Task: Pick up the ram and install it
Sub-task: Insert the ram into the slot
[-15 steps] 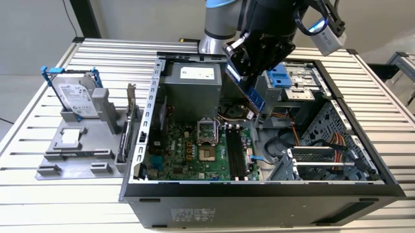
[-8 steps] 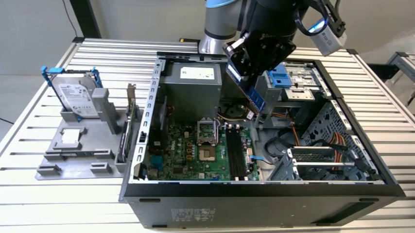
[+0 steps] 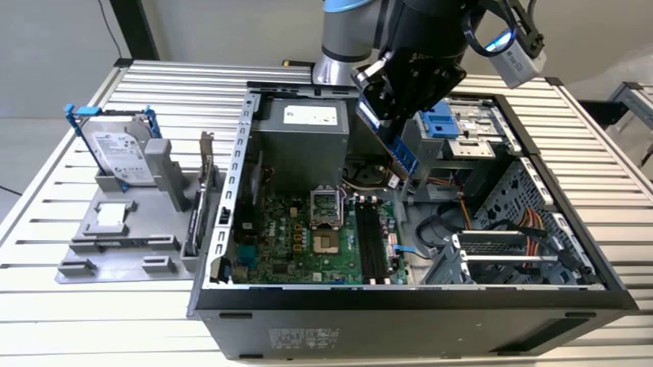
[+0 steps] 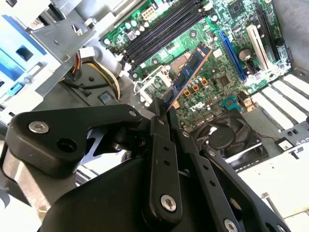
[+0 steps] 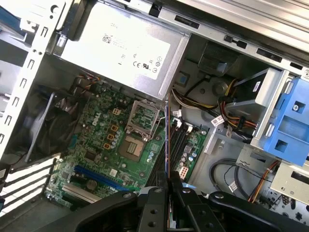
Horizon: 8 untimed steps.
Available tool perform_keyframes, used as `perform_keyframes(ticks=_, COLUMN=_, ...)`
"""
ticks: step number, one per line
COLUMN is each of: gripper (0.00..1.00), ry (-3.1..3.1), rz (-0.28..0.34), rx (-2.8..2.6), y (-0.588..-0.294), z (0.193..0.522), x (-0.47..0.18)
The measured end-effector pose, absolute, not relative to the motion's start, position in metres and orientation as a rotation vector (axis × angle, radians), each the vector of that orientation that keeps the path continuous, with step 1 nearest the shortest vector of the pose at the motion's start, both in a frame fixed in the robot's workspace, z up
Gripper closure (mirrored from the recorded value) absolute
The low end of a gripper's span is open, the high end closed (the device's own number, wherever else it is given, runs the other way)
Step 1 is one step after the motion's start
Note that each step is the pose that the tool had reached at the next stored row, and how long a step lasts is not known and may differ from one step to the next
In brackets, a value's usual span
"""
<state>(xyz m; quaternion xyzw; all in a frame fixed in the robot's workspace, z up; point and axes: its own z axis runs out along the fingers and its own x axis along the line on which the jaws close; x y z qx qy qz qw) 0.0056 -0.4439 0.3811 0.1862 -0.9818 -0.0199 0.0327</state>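
Observation:
My gripper [image 3: 393,115] hangs above the open computer case [image 3: 408,294], shut on the ram [image 3: 400,155]. The ram is a thin blue-green stick with an orange edge, tilted and pointing down toward the motherboard [image 3: 296,245]. In the second wrist view the ram [image 4: 189,72] sticks out from between the black fingers [image 4: 159,123], above the board. The first wrist view shows the ram [image 5: 167,140] edge-on, a thin line over the black memory slots [image 5: 177,145]. Those slots [image 3: 369,245] lie to the right of the processor socket [image 3: 324,222] in the exterior view.
A grey fixture [image 3: 112,229] at the exterior view's left holds a silver hard drive in a blue bracket [image 3: 118,149] and an upright card [image 3: 204,183]. Inside the case are the power supply [image 3: 301,126], a blue drive cage [image 3: 439,122], coloured cables [image 3: 510,218] and a fan [image 4: 227,133].

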Motion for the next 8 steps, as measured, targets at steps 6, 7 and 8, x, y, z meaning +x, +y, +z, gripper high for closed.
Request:
perform_keyframes(ticks=6, gripper=1.0, ry=-3.035, rz=-0.064, rx=0.553, y=-0.4439, z=0.3803, x=0.0056)
perform_keyframes(ticks=7, gripper=1.0, ry=-3.038, rz=-0.065, rx=0.542, y=-0.4439, z=0.3801, x=0.0056)
perform_keyframes(ticks=8, gripper=1.0, ry=-3.041, rz=-0.065, rx=0.53, y=-0.4439, z=0.3799, x=0.0056)
